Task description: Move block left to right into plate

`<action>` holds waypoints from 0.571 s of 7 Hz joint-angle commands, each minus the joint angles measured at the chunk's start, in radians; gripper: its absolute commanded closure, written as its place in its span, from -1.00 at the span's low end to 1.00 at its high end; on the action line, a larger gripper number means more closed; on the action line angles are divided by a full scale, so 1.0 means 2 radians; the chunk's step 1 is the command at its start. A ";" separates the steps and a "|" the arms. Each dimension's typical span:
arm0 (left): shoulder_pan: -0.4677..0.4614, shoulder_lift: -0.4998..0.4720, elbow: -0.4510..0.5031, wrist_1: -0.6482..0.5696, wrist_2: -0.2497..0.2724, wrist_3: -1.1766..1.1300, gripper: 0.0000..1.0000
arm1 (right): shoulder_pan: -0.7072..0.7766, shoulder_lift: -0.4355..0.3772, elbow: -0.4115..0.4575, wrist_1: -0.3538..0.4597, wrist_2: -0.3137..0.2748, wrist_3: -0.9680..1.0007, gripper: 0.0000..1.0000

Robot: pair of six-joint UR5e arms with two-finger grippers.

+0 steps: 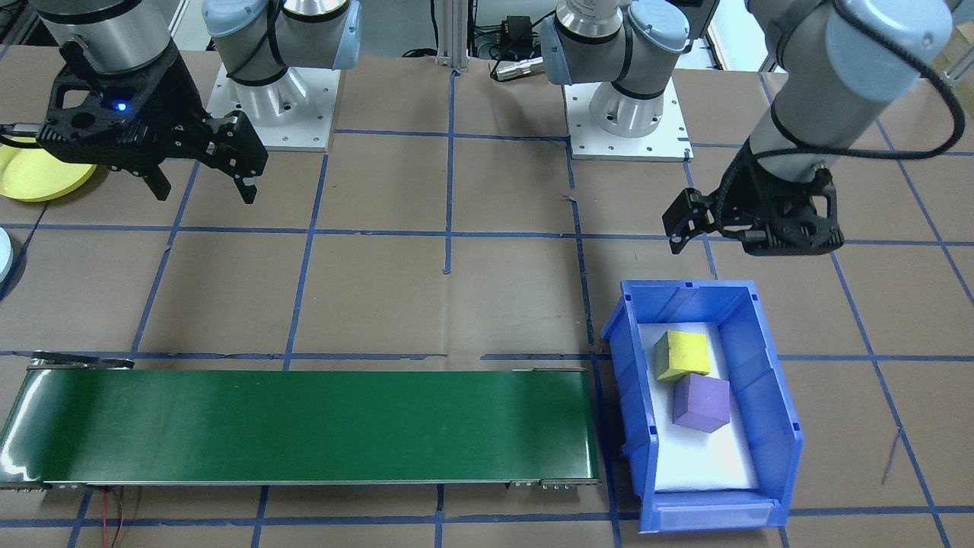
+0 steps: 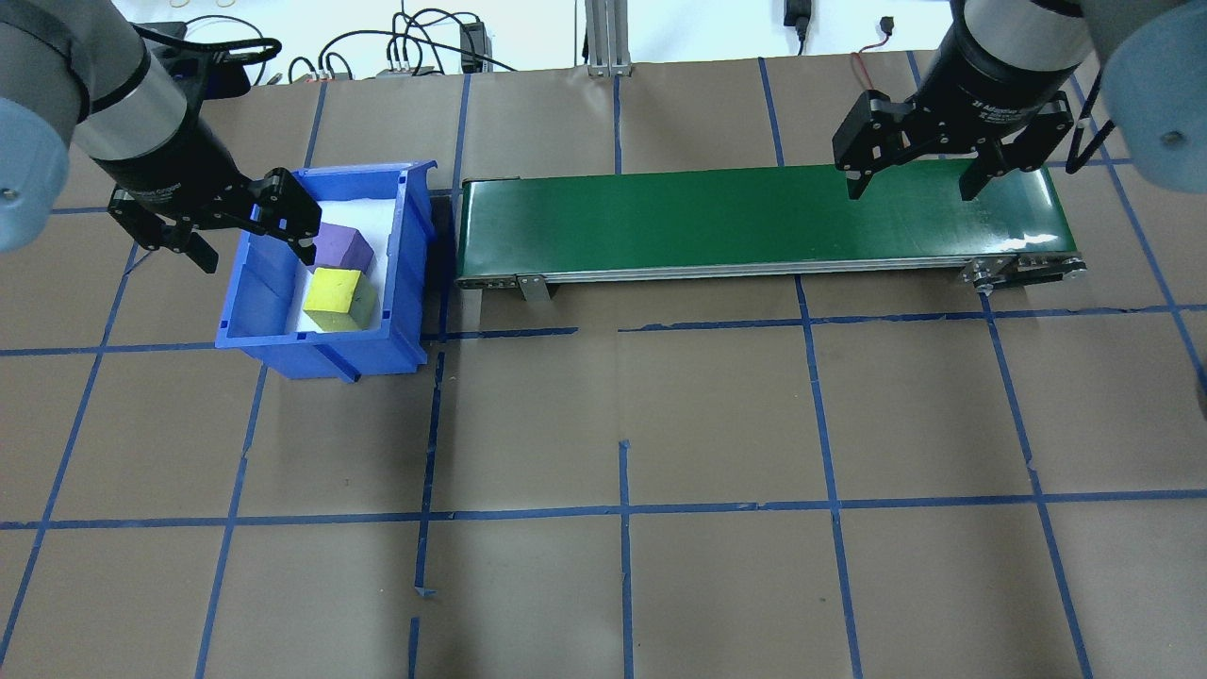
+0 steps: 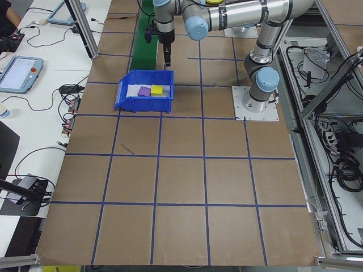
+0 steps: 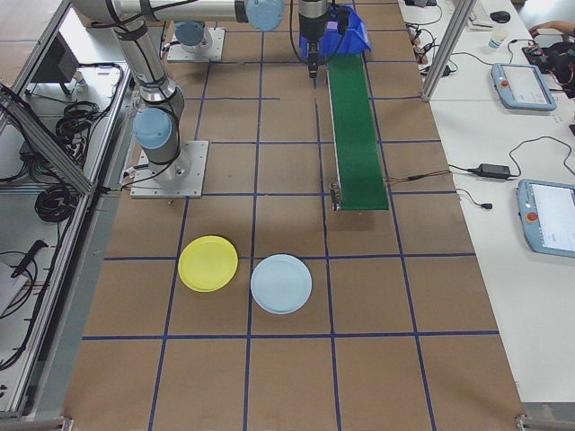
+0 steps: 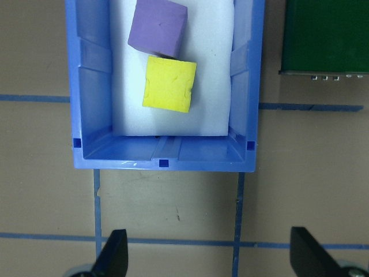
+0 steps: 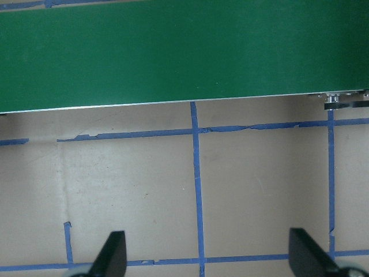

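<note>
yellow block (image 5: 169, 83) and purple block (image 5: 157, 27) bear no legible writing.

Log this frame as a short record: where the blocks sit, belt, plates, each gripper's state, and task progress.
blocks: yellow block and purple block, touching, both in the blue bin
belt: green conveyor, nothing on it
plates: yellow plate and light blue plate, side by side on the table, holding nothing
left gripper: jaws open, holding nothing, at the bin's edge
right gripper: jaws open, holding nothing, by the belt's end
progress: no block picked up yet
</note>
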 commanded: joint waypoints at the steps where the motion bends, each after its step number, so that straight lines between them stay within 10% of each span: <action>1: 0.001 -0.068 -0.001 0.069 0.001 0.017 -1.00 | 0.000 0.000 0.000 0.000 0.000 0.000 -1.00; 4: 0.002 -0.101 -0.012 0.098 0.001 0.028 -1.00 | 0.000 0.000 0.000 0.000 0.000 0.000 -1.00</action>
